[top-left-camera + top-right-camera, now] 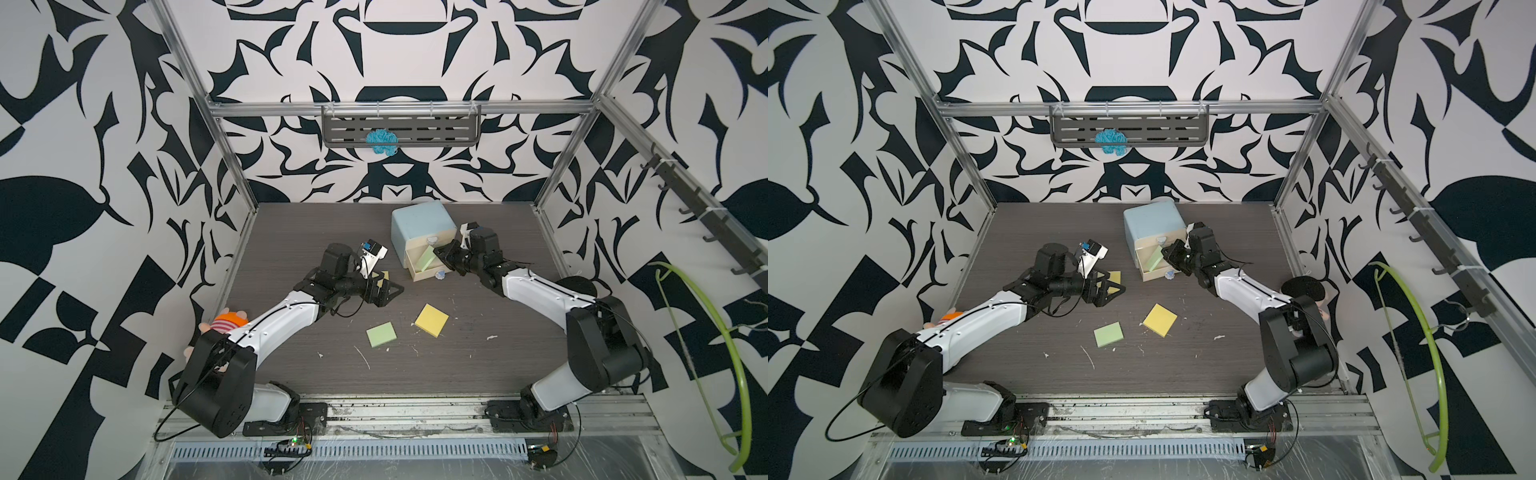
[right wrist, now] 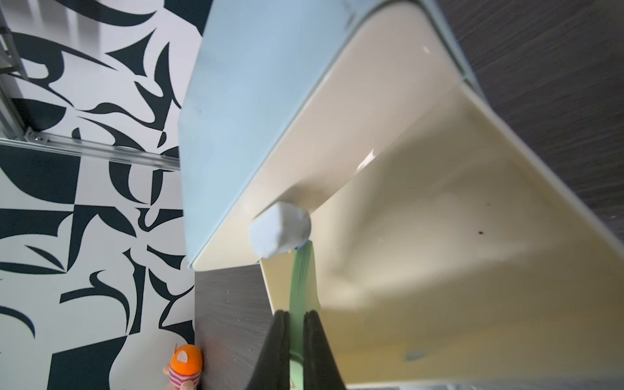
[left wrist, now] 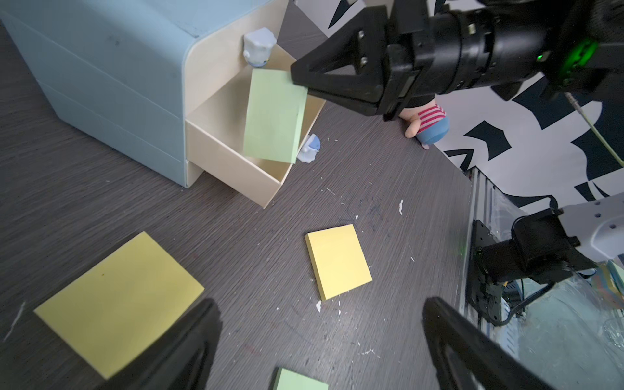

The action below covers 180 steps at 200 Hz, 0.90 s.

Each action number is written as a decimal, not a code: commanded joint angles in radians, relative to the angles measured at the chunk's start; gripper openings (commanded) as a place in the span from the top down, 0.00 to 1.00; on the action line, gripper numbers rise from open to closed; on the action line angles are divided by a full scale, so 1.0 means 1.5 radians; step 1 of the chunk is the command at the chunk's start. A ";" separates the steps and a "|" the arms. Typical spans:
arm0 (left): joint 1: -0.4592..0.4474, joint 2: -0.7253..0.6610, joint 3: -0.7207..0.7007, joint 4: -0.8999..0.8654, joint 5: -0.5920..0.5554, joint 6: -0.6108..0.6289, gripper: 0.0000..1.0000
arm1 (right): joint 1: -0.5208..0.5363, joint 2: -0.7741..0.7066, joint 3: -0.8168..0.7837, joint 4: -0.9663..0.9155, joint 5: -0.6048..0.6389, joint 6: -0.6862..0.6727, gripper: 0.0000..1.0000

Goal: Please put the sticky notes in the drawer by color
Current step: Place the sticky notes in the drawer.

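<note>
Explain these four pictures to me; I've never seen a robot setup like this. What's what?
Two robot arms share a dark table. Two pictures look down from overhead and are nearly identical; the other two come from a camera on each arm's wrist. The right arm has its jaws shut on a light green sticky-note pad, tilted over the open drawer of a pale blue drawer chest. The left arm has its jaws open near a yellow pad. A second yellow pad and a loose green pad lie flat on the table.
</note>
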 commanded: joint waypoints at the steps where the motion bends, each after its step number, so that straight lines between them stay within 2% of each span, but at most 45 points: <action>1: -0.001 0.000 -0.007 0.013 0.013 0.024 0.01 | 0.001 -0.008 0.013 0.067 0.020 0.017 1.00; 7: -0.001 0.000 -0.007 0.013 0.012 0.025 0.01 | 0.001 -0.006 0.012 0.068 0.021 0.017 1.00; 11: -0.001 0.000 -0.008 0.013 0.012 0.027 0.01 | 0.001 -0.006 0.012 0.068 0.021 0.017 0.96; 17: -0.001 0.001 -0.008 0.013 0.012 0.027 0.01 | 0.001 -0.006 0.010 0.065 0.023 0.016 0.86; 26: -0.001 0.003 -0.007 0.013 0.012 0.027 0.01 | 0.001 -0.010 0.008 0.058 0.028 0.012 0.65; 38: -0.001 0.003 -0.008 0.013 0.012 0.028 0.01 | 0.001 -0.021 0.007 0.036 0.038 0.001 0.47; 49: -0.001 0.003 -0.008 0.013 0.011 0.029 0.01 | 0.001 -0.034 0.010 0.005 0.050 -0.016 0.37; 66: -0.002 0.001 -0.009 0.015 0.009 0.029 0.01 | 0.000 -0.056 0.021 -0.057 0.067 -0.047 0.28; 89: -0.011 -0.001 -0.014 0.011 -0.011 0.043 0.01 | 0.000 -0.091 0.034 -0.131 0.099 -0.089 0.22; 114: -0.039 -0.009 -0.014 -0.026 -0.036 0.106 0.01 | 0.000 -0.138 0.038 -0.207 0.154 -0.145 0.20; 153: -0.103 -0.004 0.042 -0.279 -0.140 0.254 0.01 | 0.000 -0.218 0.009 -0.233 0.156 -0.241 0.20; 180: -0.171 0.012 0.068 -0.395 -0.242 0.313 0.01 | 0.000 -0.248 -0.009 -0.234 0.142 -0.284 0.20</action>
